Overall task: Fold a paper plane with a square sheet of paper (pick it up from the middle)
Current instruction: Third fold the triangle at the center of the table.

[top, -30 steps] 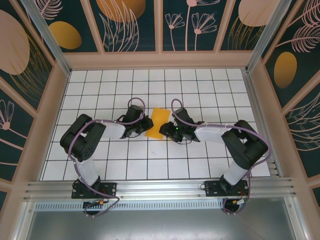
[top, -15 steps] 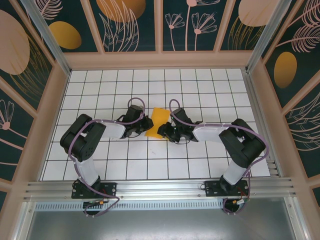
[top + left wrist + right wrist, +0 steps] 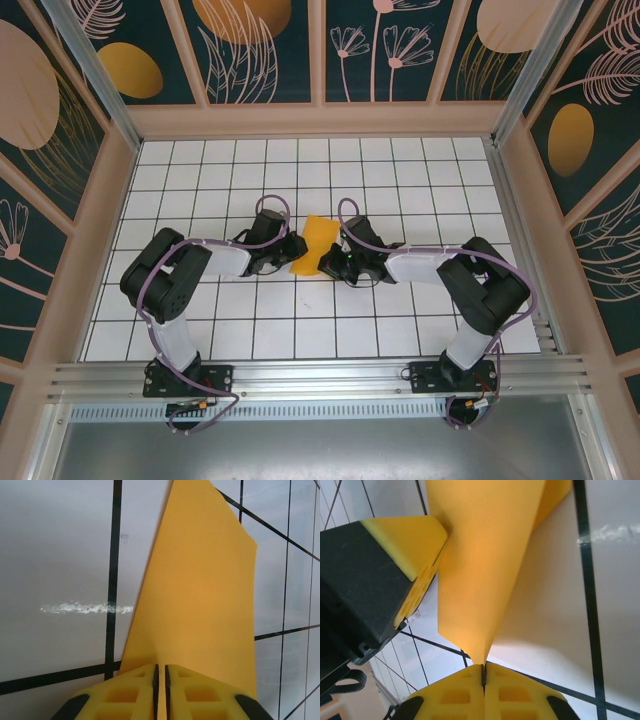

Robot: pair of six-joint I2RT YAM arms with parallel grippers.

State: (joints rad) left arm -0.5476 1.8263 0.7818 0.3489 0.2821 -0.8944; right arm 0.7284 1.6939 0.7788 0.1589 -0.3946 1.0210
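two grippers meet near the middle of the white gridded table [image 3: 420,190], both on the same orange-yellow paper sheet [image 3: 317,240]. from the top view the sheet reads as a small creased shape, about as wide at the near end as at the far end, sitting between the two wrists.

left gripper [image 3: 160,671]: yellow pads almost together with only a thin slit between them. the sheet shows through that slit, under the fingers, which rest on the paper without clamping it. from there the sheet fans away over the tiles, its left edge slanting up across a black grid line. a white scuff mark [image 3: 85,608] on the tile is just left of the sheet.

right gripper [image 3: 483,672]: pads pressed closed, with a pointed corner of the sheet caught right in the seam. the paper widens upward from that corner, bowed, with part of it off the table and a shadow beneath. one finger [image 3: 405,542] of the left gripper is touching the sheet's left side in the right wrist view.
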